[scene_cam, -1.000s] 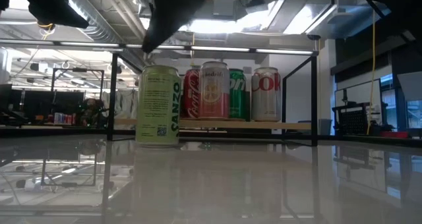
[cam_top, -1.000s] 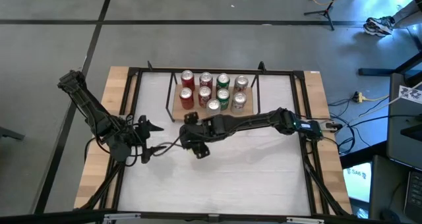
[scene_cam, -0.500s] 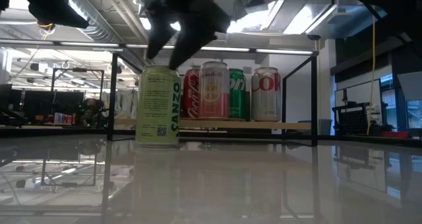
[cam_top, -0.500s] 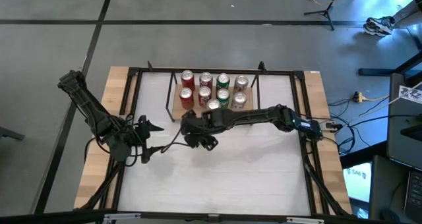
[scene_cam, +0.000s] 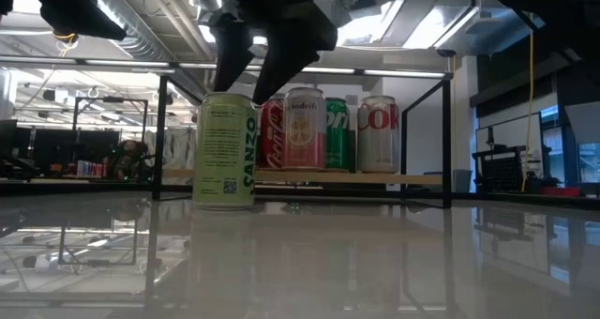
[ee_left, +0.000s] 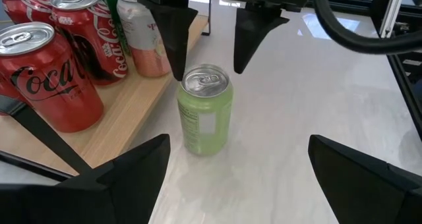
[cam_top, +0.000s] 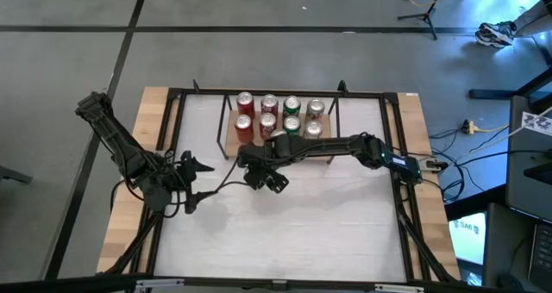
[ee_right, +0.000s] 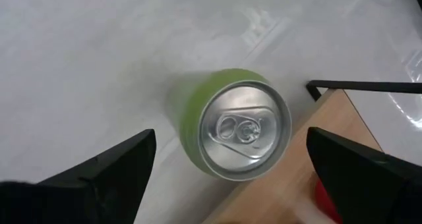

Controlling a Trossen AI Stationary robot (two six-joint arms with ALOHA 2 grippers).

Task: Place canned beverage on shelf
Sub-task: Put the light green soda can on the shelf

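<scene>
A light green can [scene_cam: 225, 150] stands upright on the white table, just in front of the shelf's near left corner [ee_left: 206, 112]. My right gripper [ee_left: 208, 71] hangs open over it, pointing steeply down. Its fingertips stand on either side of the can's top [ee_right: 242, 128], about level with the rim and apart from it. The shelf [ee_left: 132, 122], a low wood board in a black wire frame, carries several red, green and pink cans [cam_top: 280, 119] standing on their bases. At the table's left, my left gripper [cam_top: 205, 181] waits open.
The shelf's black wire frame [scene_cam: 445, 131] rises around and over the shelved cans. A larger black frame [cam_top: 392, 138] runs along the table's edges. Bare white tabletop [cam_top: 302, 224] lies between the shelf and the near edge.
My right gripper has moved toward the far edge and the shelf, coming over the green can. It has rolled about its own axis, so both fingers now straddle the can's top. The can has stayed where it was.
</scene>
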